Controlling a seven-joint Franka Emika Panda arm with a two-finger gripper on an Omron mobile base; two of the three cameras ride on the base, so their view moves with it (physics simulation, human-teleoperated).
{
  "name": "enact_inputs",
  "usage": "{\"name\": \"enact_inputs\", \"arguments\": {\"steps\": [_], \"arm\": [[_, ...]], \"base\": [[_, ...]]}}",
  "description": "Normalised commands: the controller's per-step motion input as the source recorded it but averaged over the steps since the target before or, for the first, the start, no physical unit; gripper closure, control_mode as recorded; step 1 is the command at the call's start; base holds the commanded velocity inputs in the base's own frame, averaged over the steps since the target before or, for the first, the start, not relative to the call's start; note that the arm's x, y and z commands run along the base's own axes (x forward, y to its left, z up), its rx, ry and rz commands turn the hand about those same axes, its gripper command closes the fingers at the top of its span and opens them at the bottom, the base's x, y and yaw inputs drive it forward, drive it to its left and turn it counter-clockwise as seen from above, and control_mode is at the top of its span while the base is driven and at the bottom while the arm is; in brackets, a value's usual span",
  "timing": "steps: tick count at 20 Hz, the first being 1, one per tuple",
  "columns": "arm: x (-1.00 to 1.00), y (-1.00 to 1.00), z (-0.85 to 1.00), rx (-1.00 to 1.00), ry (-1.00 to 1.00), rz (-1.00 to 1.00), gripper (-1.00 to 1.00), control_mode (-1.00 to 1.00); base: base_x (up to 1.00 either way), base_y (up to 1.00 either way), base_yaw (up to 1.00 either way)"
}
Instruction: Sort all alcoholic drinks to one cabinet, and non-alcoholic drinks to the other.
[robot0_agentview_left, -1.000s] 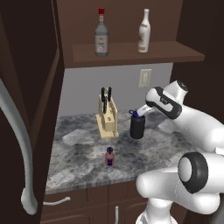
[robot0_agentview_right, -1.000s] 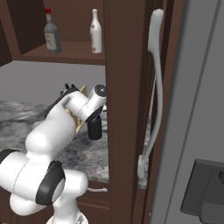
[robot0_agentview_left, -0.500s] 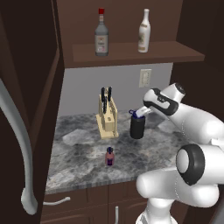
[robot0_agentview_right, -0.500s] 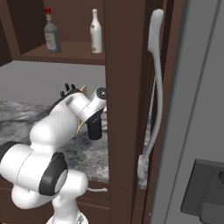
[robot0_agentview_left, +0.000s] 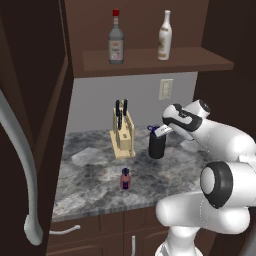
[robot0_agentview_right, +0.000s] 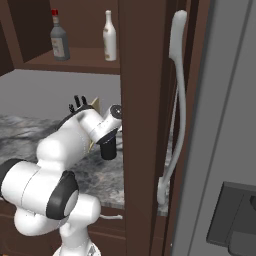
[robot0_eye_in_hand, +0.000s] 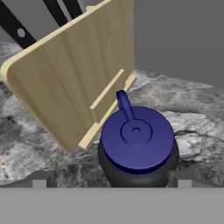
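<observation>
Black bottle (robot0_agentview_left: 156, 146) with blue lid (robot0_eye_in_hand: 136, 136) stands on the grey marbled counter (robot0_agentview_left: 95, 175) beside the knife block (robot0_agentview_left: 123, 133); the gripper (robot0_agentview_left: 159, 132) hangs spread wide, seemingly just above it.

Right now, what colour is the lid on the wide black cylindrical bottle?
Blue lid; clearest in the hand view.

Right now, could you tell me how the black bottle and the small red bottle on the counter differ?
The black bottle is wide, with a blue lid; the red bottle is far smaller and slimmer, with a dark cap. The black bottle stands by the knife block, the open gripper just above it; the red bottle stands alone near the counter's front edge. Both are upright.
</observation>
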Motion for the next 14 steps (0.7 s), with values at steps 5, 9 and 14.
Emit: {"name": "enact_inputs", "arguments": {"steps": [5,9,14], "arm": [[0.09,0.0,-0.08,0.0,-0.01,0.0,-1.0,-1.0],[0.17,0.0,-0.06,0.0,0.0,0.0,-1.0,-1.0],[0.16,0.0,-0.06,0.0,0.0,0.0,-1.0,-1.0]], "base": [[0.0,0.0,0.0],[0.0,0.0,0.0],[0.0,0.0,0.0]]}}
